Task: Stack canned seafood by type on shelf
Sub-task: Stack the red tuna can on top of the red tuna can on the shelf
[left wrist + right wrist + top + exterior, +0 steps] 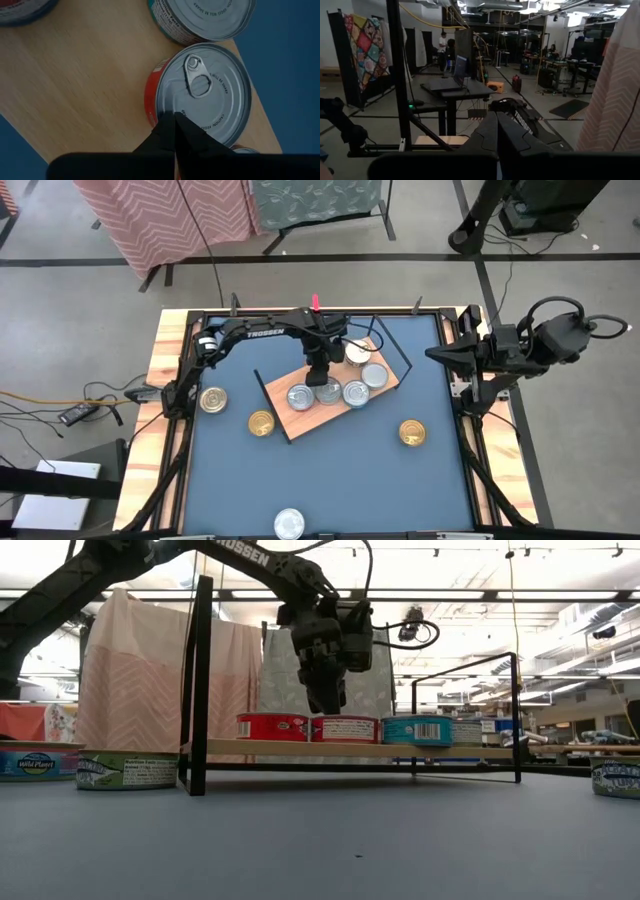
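The shelf (312, 420) is a light-wood board with black wire end frames (200, 680), lying slantwise mid-table. Several silver-lidded cans stand on it in a row (356, 392). My left gripper (320, 376) is shut and points steeply down over a red-sided can (205, 92), one of the middle cans (328, 393); in the low view its tip (329, 708) is just above that can (345, 728). My right gripper (440, 355) is shut and held high at the table's right edge, away from the cans. My left gripper's shut fingertips (172, 125) stand over the lid's rim (165, 107) of the red-sided can, coming from above and slanting in from the table's far left. The can stands upright on the shelf board. I cannot tell whether the tips touch the lid.
Loose cans sit on the blue table: one silver-lidded and one gold-lidded at the left (213, 399) (261, 423), one gold at the right (411, 432), one silver at the near edge (289, 523). The table has a raised wooden rim (160, 370). Fabric panels hang behind the table (140, 670).
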